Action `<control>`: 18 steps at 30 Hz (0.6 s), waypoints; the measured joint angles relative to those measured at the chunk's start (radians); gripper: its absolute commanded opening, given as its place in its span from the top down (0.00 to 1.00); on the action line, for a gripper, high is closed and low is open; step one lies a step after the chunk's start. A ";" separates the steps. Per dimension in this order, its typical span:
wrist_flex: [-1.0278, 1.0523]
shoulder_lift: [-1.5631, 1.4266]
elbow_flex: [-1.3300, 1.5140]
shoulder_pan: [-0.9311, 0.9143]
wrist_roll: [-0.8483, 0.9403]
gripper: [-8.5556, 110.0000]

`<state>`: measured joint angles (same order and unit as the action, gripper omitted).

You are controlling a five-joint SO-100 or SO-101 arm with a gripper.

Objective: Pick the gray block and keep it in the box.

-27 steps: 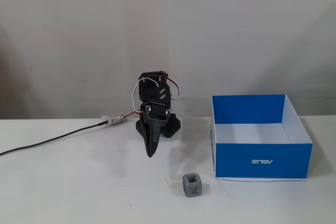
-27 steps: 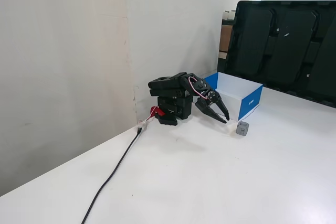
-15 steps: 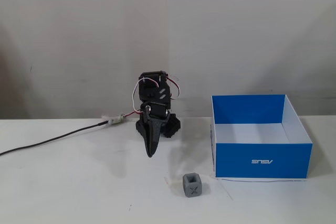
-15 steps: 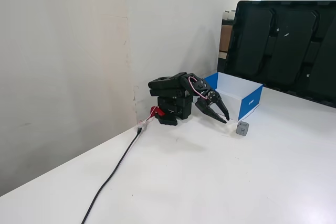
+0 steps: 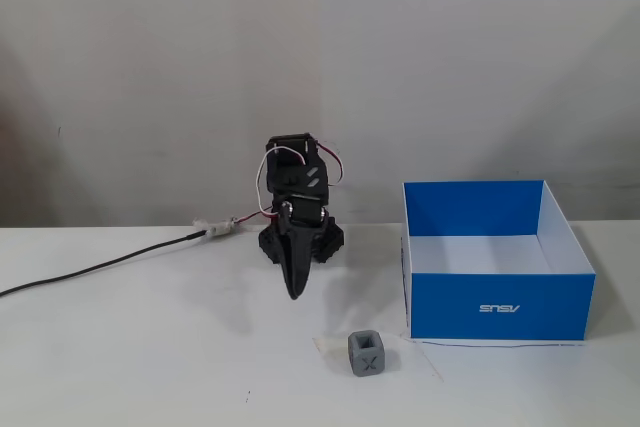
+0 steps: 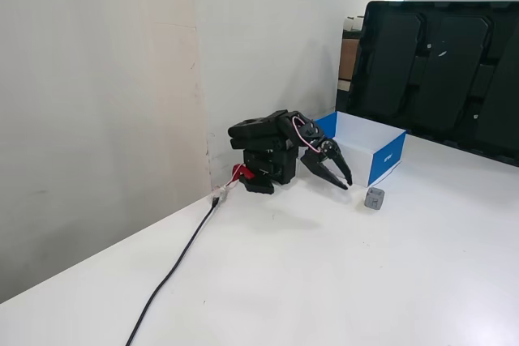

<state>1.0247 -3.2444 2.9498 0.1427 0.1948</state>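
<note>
We are looking across a white counter that is running up against a pale wall. The box is sitting toward the right edge in a fixed view, its blue front facing us and its white inside showing nothing. The black arm is crouching folded at the back edge near the wall, its cable trailing toward the left edge. In a fixed view from the side, we are seeing the gripper pointing down with its fingers slightly parted and gripping nothing. The gray block is resting on the counter near the front edge, just beside the box's front left corner, apart from the gripper.
</note>
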 measured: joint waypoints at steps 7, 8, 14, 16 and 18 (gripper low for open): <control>0.176 0.769 -0.568 0.110 -0.086 0.93; 0.198 0.841 -0.620 0.135 -0.103 0.93; 0.241 1.207 -0.815 0.250 -0.156 0.88; 0.241 1.304 -0.845 0.264 -0.156 0.77; 0.236 1.368 -0.865 0.281 -0.181 0.71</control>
<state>1.2609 -1.8761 2.0847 0.4234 0.0138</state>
